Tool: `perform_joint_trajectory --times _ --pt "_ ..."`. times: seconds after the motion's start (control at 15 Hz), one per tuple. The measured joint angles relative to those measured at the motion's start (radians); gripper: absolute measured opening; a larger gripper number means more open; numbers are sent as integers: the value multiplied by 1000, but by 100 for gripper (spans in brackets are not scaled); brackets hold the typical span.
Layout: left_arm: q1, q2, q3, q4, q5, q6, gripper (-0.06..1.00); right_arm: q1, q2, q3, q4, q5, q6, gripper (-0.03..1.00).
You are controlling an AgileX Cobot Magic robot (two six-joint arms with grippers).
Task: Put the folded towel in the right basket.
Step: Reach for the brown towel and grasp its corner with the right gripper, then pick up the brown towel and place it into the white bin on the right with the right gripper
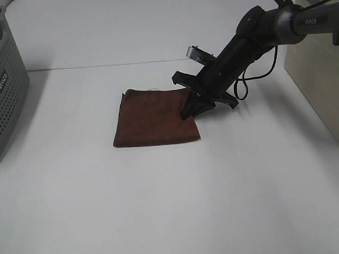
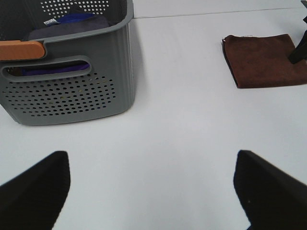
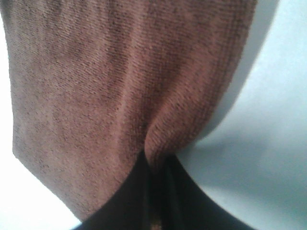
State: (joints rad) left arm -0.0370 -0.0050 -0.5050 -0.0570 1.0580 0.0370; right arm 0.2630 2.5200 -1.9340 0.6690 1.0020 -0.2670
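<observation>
The folded towel [image 1: 153,117] is a dark reddish-brown square lying flat in the middle of the white table, with a small white tag at its far edge. My right gripper [image 1: 192,110] reaches down at the towel's right edge and is shut on it; the right wrist view shows the cloth [image 3: 120,81] pinched and bunched between the dark fingers [image 3: 129,201]. The right basket [image 1: 322,77] is a beige solid-walled bin at the right edge. My left gripper [image 2: 151,191] is open and empty, hovering over bare table; the towel [image 2: 264,60] lies far from it.
A dark grey perforated basket [image 1: 0,91] with a white logo stands at the left edge; in the left wrist view [image 2: 67,91] it holds dark blue cloth and has an orange handle. The right arm's cable hangs between the towel and the beige bin.
</observation>
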Motion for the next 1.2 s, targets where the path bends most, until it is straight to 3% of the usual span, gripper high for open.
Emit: perform_joint_trajectory --times 0.33,1.0,1.2 --pt "0 0 0 0 0 0 88 1 -189 0 -145 85 18 1" --pt "0 0 0 0 0 0 88 1 -581 0 -597 179 132 1" --pt "0 0 0 0 0 0 88 -24 -632 -6 -654 201 132 1"
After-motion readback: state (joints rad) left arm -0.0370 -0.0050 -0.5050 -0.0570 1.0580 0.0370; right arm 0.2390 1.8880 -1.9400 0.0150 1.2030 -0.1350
